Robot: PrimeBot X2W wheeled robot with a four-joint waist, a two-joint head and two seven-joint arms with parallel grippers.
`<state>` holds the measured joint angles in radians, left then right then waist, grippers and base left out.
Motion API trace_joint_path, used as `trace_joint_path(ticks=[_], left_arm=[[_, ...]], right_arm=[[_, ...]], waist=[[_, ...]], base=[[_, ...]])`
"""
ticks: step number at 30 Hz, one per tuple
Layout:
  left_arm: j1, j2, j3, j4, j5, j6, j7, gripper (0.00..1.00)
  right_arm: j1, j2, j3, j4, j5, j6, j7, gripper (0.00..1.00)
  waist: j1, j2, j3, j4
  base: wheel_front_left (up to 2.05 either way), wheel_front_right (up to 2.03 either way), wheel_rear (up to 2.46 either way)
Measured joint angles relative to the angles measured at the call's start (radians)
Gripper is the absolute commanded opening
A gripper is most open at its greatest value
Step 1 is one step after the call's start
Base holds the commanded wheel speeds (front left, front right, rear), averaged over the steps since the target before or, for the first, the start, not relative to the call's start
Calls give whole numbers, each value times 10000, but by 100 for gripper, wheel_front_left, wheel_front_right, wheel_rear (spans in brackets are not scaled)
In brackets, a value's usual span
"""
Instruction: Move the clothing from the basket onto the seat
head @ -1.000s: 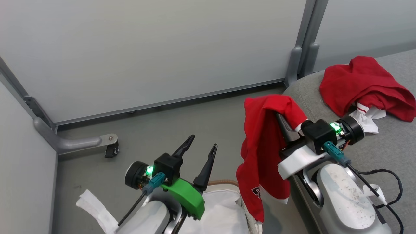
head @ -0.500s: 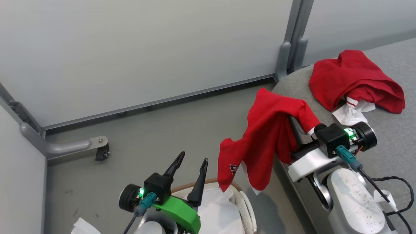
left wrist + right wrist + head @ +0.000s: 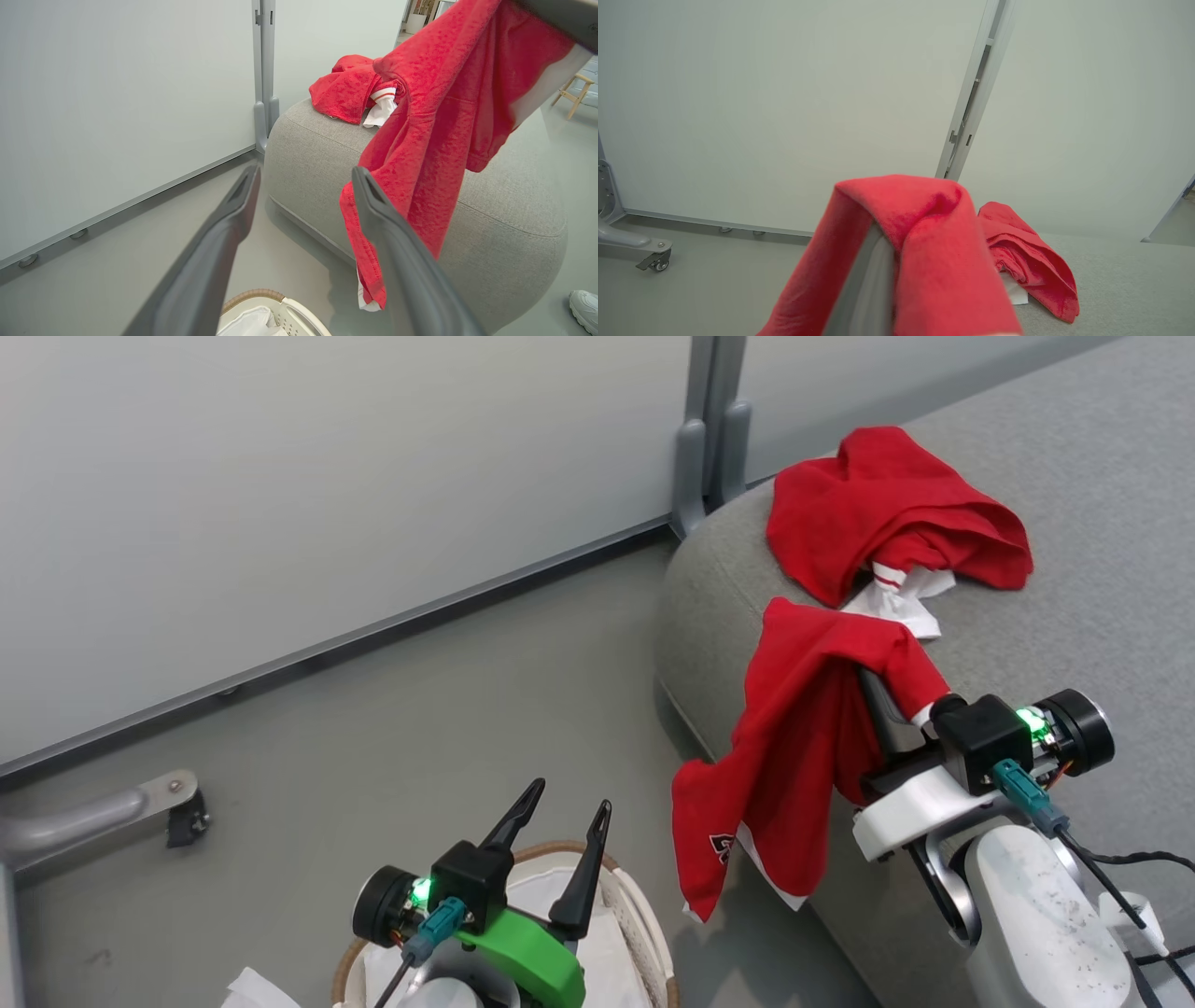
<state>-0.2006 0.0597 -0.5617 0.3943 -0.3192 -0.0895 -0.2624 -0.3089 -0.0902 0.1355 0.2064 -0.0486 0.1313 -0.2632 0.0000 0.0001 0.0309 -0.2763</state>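
On seat [image 3: 1102, 551], garment [image 3: 887, 513] (second garment [image 3: 794, 737] aloft).

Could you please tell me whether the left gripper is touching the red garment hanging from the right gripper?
Apart: the head view shows bare floor between the open left gripper and the hanging garment.

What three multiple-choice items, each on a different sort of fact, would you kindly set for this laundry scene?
1. In the head view, where does the crumpled red garment lie? A) lower left B) upper right C) bottom centre
2. How many red garments show? A) three B) one C) two
3. How do the left jaws stand? A) open, empty B) shut on cloth C) shut, empty
Answers: 1 B, it rests on the sofa; 2 C, the hanging garment dangles from the right jaws too; 3 A, they stand apart, nothing between.
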Motion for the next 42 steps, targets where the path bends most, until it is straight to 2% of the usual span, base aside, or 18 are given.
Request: trace_joint_path(ticks=[9, 13, 17, 22, 25, 29, 35, 38, 42], left_arm=[[-169, -73, -50, 144, 299, -169, 0, 100], [-331, -79, -56, 142, 439, -232, 0, 100], [-555, -56, -12, 174, 646, -255, 0, 100], [-935, 180, 92, 150, 792, -282, 0, 100], [-1263, 242, 33, 100, 936, -299, 0, 100], [-1764, 445, 15, -35, 1070, -324, 0, 100], [-2390, 754, -27, -481, 1402, -270, 82, 100], [-2451, 970, -19, -899, 1519, -169, 232, 100], [-2457, 1043, -107, -1193, 1557, -113, 322, 100]], right_arm=[[121, 12, -385, -144, -13, 0, 0, 0], [69, -44, -616, -219, -73, 2, 0, 0], [-732, -489, -1043, -510, -334, 0, 0, 0], [-2342, -1365, -1530, -637, -539, 2, 0, 0], [-3460, -2311, -1542, -399, -779, 2, 0, 0], [-5058, -3375, -1618, 196, -667, 2, 0, 0], [-6794, -4544, -1921, 1547, -495, 0, 0, 0], [-7342, -4673, -2052, 2391, -617, 2, 0, 0], [-7438, -4454, -2556, 3400, -809, 2, 2, 0]], waist=[[0, 0, 449, -1198], [0, 0, 836, -1440], [0, 0, 1291, -1508], [0, 0, 1914, -1430], [0, 0, 2335, -1297], [0, 0, 2987, -1053], [1, 0, 4136, -624], [3, 0, 4865, -363], [3, 0, 5555, -74]], base=[[0, 0, 0], [0, 0, 0], [0, 0, 0], [0, 0, 0], [0, 0, 0], [0, 0, 0], [0, 0, 0], [0, 0, 0], [0, 0, 0]])
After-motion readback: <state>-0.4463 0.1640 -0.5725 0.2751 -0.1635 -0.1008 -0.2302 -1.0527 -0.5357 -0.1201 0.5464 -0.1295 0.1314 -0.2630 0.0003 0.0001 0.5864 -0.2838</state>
